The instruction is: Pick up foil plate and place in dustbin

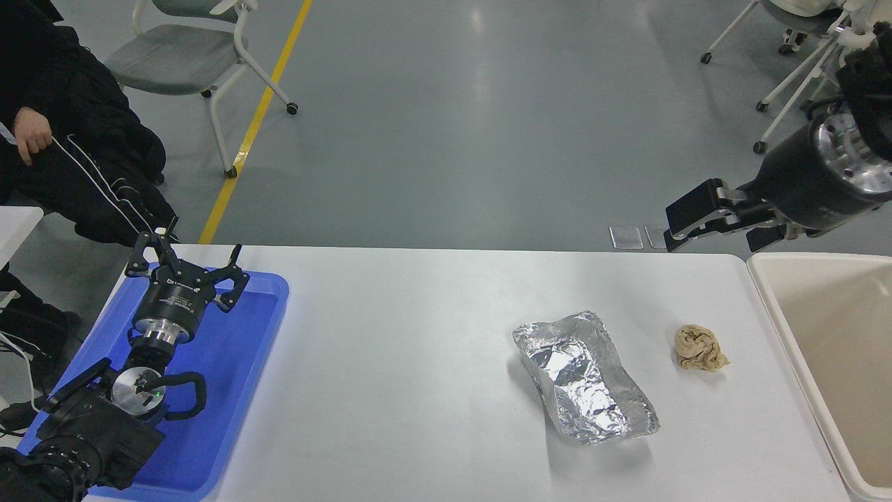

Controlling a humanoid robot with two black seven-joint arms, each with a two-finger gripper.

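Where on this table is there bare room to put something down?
The widest bare patch lies between the blue tray and the foil plate. It is crowded between the foil plate, paper wad and dustbin.

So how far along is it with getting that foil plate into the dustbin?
Nothing is done yet. The foil plate lies on the white table, beside a tan paper wad. The right gripper hangs open and empty above the table's far right edge, near the dustbin. The left gripper is parked over the blue tray. Grasping, carrying and dropping all remain.

Shiny crinkled foil plate [584,380], smooth cream plastic dustbin [780,317]
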